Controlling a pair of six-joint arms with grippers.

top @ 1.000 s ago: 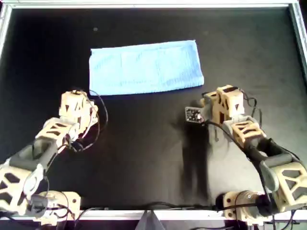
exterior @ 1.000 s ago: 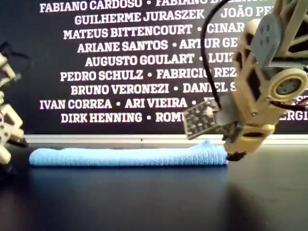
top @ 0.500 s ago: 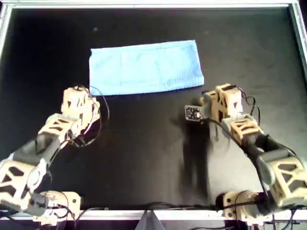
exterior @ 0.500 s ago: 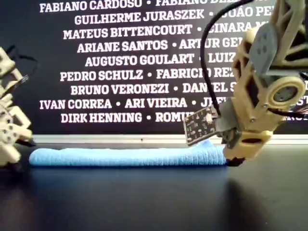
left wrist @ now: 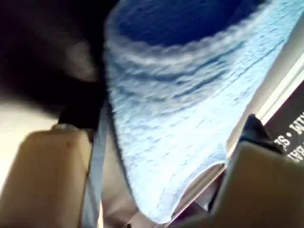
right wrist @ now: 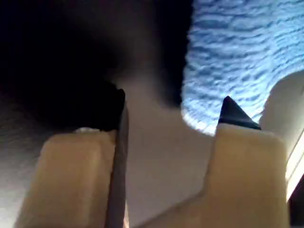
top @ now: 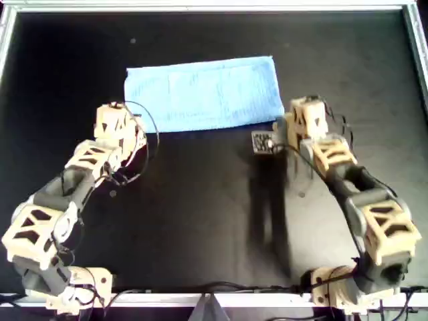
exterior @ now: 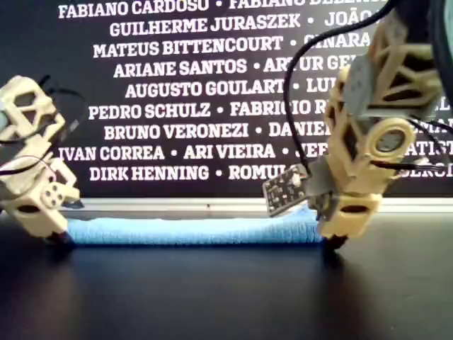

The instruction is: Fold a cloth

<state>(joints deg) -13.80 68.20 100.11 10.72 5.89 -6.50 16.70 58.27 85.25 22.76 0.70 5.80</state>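
Note:
The light blue cloth (top: 200, 93) lies flat as a wide band on the black mat, towards the far edge in the overhead view. My left gripper (top: 119, 115) is low at the cloth's near corner on the overhead view's left, open, with the cloth (left wrist: 166, 109) edge between its jaws. Open as well, my right gripper (top: 297, 115) is at the near corner on the overhead view's right, where the cloth (right wrist: 228, 57) tip reaches one fingertip. From the exterior view, the cloth (exterior: 191, 230) spans between the left gripper (exterior: 53, 232) and the right gripper (exterior: 333, 237).
A small circuit board (top: 262, 142) sticks out from the right wrist and hangs just over the mat (exterior: 283, 191). A metal frame (top: 200, 7) borders the black mat. A dark wall with white names (exterior: 177, 85) stands behind the cloth.
Both arms have moved forward and down to the cloth's near corners. The left gripper has reached the cloth's edge; the right gripper has come up beside its corner.

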